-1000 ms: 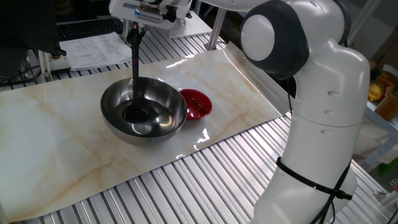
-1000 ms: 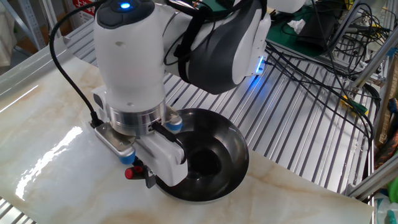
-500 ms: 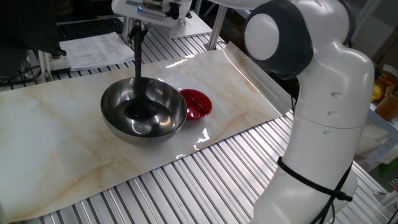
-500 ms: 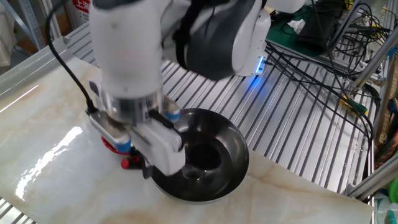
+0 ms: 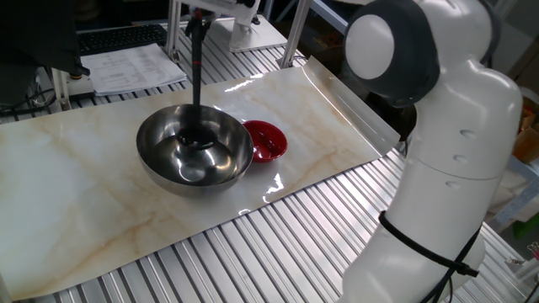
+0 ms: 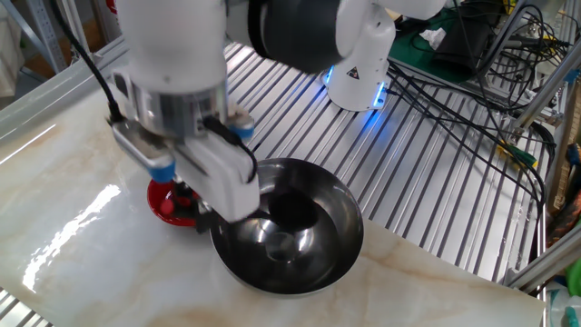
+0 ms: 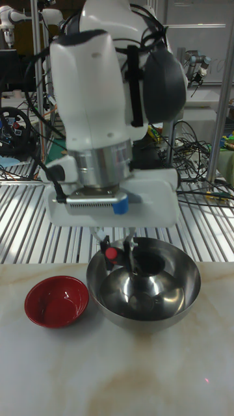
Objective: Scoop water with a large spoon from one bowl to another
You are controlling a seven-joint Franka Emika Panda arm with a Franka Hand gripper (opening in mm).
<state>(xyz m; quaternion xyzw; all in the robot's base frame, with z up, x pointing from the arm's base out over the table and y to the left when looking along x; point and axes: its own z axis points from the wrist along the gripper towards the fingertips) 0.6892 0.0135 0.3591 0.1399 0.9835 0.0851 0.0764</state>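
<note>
The large steel bowl point(image 5: 173, 160) point(image 6: 340, 238) point(image 7: 175, 296) stands on the marble sheet. Water shows only as faint glints at its bottom point(image 7: 140, 300). Beside it sits the small red bowl point(image 5: 268, 139) point(image 6: 163, 203) point(image 7: 56, 301). My gripper point(image 5: 197, 18) point(image 7: 117, 249) is shut on the top of the black ladle's handle, near its red mark point(image 7: 110, 252). The ladle point(image 5: 195, 76) hangs upright. Its scoop point(image 5: 198, 139) point(image 6: 290, 211) point(image 7: 151, 261) is raised off the bottom, still inside the steel bowl, toward the red bowl's side.
The robot's white body point(image 5: 455, 160) stands at the right of the table. Papers and a keyboard point(image 5: 126, 50) lie behind the marble sheet. Ribbed metal table point(image 6: 427, 173) surrounds the sheet; cables point(image 6: 490, 64) run at the back.
My gripper has gone up and shifted toward the red bowl. The ladle's scoop has lifted from the steel bowl's bottom to a higher spot inside it.
</note>
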